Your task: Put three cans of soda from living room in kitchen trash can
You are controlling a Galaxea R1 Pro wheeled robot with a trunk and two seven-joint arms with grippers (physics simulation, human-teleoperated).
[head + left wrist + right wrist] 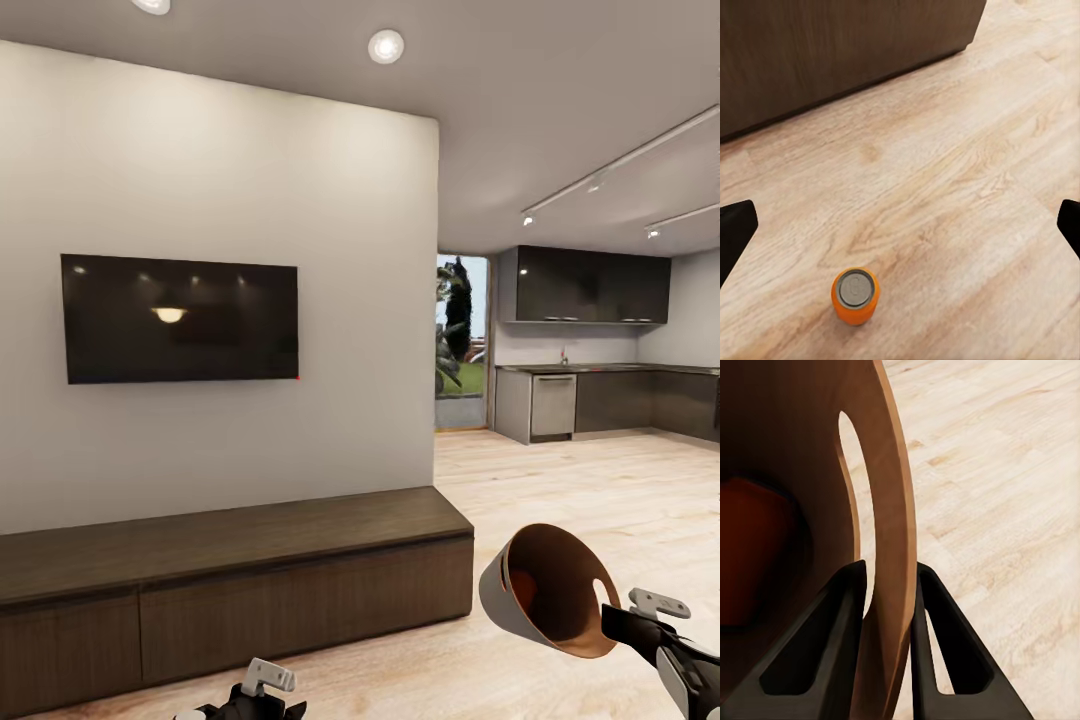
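The robot is standing in the living room, facing a wall-mounted television (180, 318) above a long dark wooden media cabinet (230, 580), with the kitchen (600, 350) opening at about two o'clock across the pale plank floor (560, 480).

Judging progress: the right gripper (889, 585) is clamping the wall of a round wooden trash can (545, 590), one finger inside and one outside, just below its handle slot. The bin is being carried tilted, mouth facing the camera, at roughly four o'clock in the head view. A dim reddish-orange shape (754, 551) is lying deep inside it; it may be a can already dropped in, though I cannot tell for certain. An orange soda can (856, 295) is standing upright on the floor, well clear of the cabinet front, so at least this one is waiting to be collected. No other can is showing.

The left gripper (900, 225) is hanging above the floor, pointing down, its fingers (735, 236) spread wide with nothing between them; the can sits below them, toward the left-hand finger rather than centred. The right arm is reaching forward and low.
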